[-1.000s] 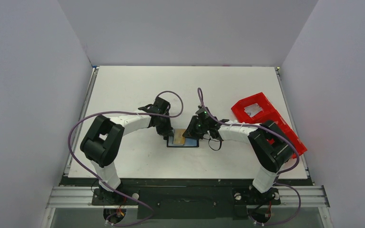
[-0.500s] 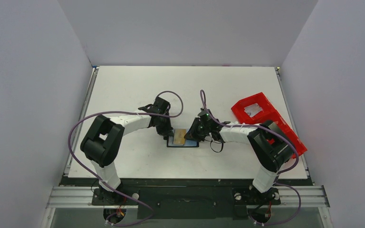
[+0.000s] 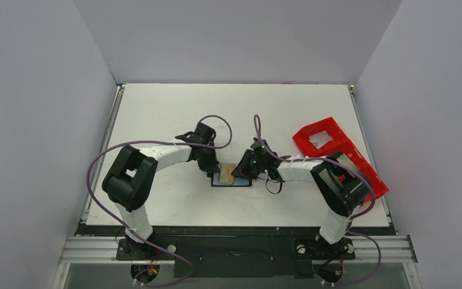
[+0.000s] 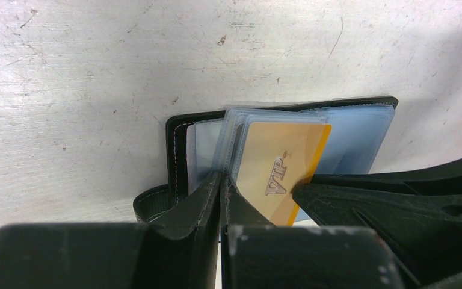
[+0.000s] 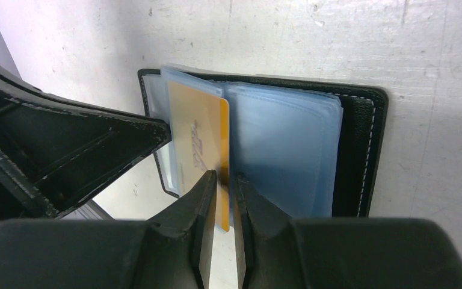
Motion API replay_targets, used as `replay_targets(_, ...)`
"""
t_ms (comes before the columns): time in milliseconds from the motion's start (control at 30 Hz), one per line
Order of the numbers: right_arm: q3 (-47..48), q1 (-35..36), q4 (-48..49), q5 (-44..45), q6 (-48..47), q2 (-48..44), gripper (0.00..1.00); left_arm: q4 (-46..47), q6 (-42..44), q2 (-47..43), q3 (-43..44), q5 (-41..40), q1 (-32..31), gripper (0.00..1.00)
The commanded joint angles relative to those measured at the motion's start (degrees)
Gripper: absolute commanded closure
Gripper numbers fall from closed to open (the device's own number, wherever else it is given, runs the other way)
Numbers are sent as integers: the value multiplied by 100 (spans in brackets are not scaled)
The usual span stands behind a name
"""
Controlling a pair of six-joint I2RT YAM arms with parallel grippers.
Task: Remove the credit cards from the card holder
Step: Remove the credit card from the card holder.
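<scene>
White bench (image 3: 156,108) under grey walls; the card holder (image 3: 242,180) lies open at its middle, between both arms. My left gripper (image 4: 219,195) is nearly closed, pinching clear sleeves in the holder. My right gripper (image 5: 224,189) is nearly closed, pinching the edge of a gold card (image 5: 195,138) among the clear sleeves.

Just one word to read here: "VIP", in raised silvery letters on the gold card (image 4: 277,158). From my right wrist view that lettering runs sideways, too skewed to read.
</scene>
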Motion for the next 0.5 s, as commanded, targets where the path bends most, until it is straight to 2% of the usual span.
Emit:
replay_targets(0,-86,-50,493,-112,148,96,87,-98,-6,321,-47,-96,-84,100)
replay_targets(467,-391,-261,539,3,182,-135,100,-312,-44,449,-1,-245,-76,100)
